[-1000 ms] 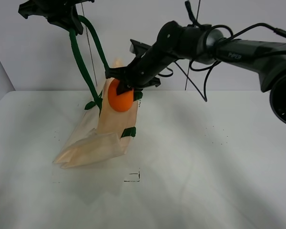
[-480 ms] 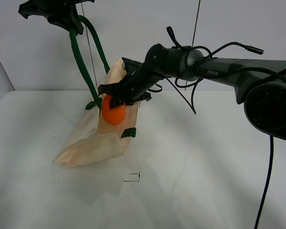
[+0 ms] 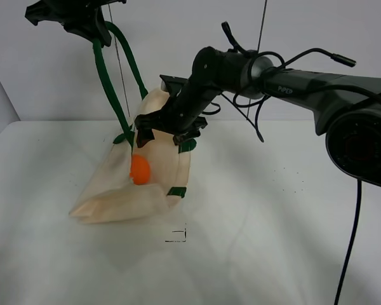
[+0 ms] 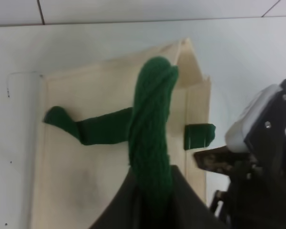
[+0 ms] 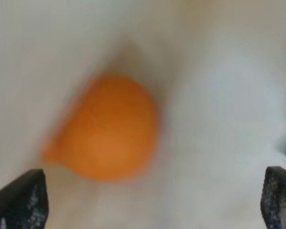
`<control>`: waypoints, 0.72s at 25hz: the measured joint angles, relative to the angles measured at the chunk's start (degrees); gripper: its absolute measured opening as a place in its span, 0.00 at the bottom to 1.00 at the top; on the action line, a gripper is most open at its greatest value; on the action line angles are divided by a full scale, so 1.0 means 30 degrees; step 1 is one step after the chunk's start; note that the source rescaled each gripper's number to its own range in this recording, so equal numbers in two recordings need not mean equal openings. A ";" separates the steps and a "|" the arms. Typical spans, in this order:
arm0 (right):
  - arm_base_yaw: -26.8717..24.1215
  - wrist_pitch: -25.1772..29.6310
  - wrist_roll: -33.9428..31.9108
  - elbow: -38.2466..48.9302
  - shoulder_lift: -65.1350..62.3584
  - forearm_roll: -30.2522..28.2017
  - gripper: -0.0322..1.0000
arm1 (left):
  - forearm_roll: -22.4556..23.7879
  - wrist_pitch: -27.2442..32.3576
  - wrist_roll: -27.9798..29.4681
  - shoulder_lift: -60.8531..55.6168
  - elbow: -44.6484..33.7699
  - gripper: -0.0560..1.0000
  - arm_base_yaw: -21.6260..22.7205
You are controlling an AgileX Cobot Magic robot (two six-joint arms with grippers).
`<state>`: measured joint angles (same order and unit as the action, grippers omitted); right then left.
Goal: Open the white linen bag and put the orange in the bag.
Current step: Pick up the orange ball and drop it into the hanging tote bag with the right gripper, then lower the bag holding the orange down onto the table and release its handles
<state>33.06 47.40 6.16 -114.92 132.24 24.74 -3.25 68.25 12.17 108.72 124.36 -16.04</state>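
Observation:
The white linen bag (image 3: 114, 197) hangs tilted from its dark green strap handle (image 3: 108, 82), its bottom resting on the table. My left gripper (image 3: 89, 28) is shut on that handle high at the back left; in the left wrist view the gripper (image 4: 150, 193) pinches the strap (image 4: 150, 124) above the bag (image 4: 86, 167). The orange (image 3: 140, 170) lies inside the bag's open mouth, free of any grip. My right gripper (image 3: 165, 135) is open just above it at the bag's rim. The right wrist view shows the blurred orange (image 5: 105, 138) on cloth beyond the open gripper (image 5: 148, 205).
The white table (image 3: 273, 210) extends around the bag. A small black square mark (image 3: 176, 236) sits in front of the bag. The right arm (image 3: 292, 70) reaches across from the right. A grey wall stands behind the table.
My right gripper has opened and let go of the orange, which has dropped lower into the bag. The bag's mouth has widened. The left gripper has not moved.

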 joint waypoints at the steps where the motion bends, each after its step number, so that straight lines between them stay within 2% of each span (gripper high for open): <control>1: 0.0000 0.1008 -0.0695 -0.0537 0.0000 -0.1126 0.98 | 0.0000 0.0000 0.0000 0.0000 0.0000 0.05 0.0000; 5: -0.0017 0.4406 -0.3257 -0.2261 -0.0082 -0.6253 0.99 | 0.0000 0.0000 0.0000 -0.0015 0.0000 0.05 0.0000; 8: -0.0271 0.5476 -0.4188 -0.2532 -0.0100 -0.8960 0.99 | -0.0016 0.0000 0.0000 -0.0015 0.0000 0.05 0.0000; 13: -0.1708 0.5833 -0.4335 -0.2532 -0.0078 -0.9155 0.99 | -0.0016 0.0000 0.0000 -0.0015 0.0000 0.05 0.0000; 18: -0.4636 0.6306 -0.3926 -0.2532 -0.0078 -0.9172 0.99 | -0.0016 0.0000 0.0000 -0.0015 0.0000 0.05 0.0000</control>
<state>19.16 66.32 -5.62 -122.51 132.01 -2.77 -3.30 68.25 12.17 108.67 124.36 -16.04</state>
